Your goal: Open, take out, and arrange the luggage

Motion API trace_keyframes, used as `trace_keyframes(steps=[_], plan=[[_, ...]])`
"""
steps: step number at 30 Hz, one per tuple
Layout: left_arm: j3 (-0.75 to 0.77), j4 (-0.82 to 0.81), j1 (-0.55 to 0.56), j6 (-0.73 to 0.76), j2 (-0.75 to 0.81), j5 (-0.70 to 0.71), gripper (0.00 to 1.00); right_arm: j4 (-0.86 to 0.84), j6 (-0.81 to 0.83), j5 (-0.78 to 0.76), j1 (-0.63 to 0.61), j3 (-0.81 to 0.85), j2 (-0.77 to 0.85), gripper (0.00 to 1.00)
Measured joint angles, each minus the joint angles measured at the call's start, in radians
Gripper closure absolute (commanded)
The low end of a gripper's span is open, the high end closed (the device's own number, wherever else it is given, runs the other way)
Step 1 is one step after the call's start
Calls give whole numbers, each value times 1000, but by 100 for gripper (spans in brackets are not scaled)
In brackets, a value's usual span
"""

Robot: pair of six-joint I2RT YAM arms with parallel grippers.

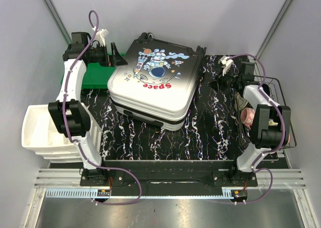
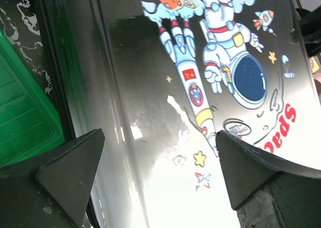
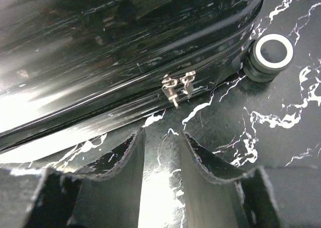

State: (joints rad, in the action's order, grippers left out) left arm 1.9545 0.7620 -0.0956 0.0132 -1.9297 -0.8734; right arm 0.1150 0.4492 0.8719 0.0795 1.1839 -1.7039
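The luggage (image 1: pixel 150 85) lies flat and closed on the black marbled table, its astronaut and "Space" print facing up. My left gripper (image 1: pixel 120 59) is open over the middle of its left edge; in the left wrist view the gripper (image 2: pixel 158 160) holds its fingers wide apart just above the printed shell (image 2: pixel 220 77), holding nothing. My right gripper (image 1: pixel 212 82) sits low at the suitcase's right side. In the right wrist view this gripper (image 3: pixel 161 135) is narrowly open and empty, just short of the two metal zipper pulls (image 3: pixel 178 87). A black wheel with a white ring (image 3: pixel 272 51) shows to the right.
A green plastic bin (image 1: pixel 88 78) stands behind the suitcase at the left, also in the left wrist view (image 2: pixel 25 118). A white drawer unit (image 1: pixel 42 133) is at the left edge. A wire basket (image 1: pixel 281 95) holding a pink object (image 1: pixel 247 117) stands at the right.
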Motion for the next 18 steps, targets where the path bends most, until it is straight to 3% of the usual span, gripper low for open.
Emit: trace_keyframes(steps=[18], plan=[[-107,-8,10,45,91,-14,1,-172,55,49,-37,42,-169,55]])
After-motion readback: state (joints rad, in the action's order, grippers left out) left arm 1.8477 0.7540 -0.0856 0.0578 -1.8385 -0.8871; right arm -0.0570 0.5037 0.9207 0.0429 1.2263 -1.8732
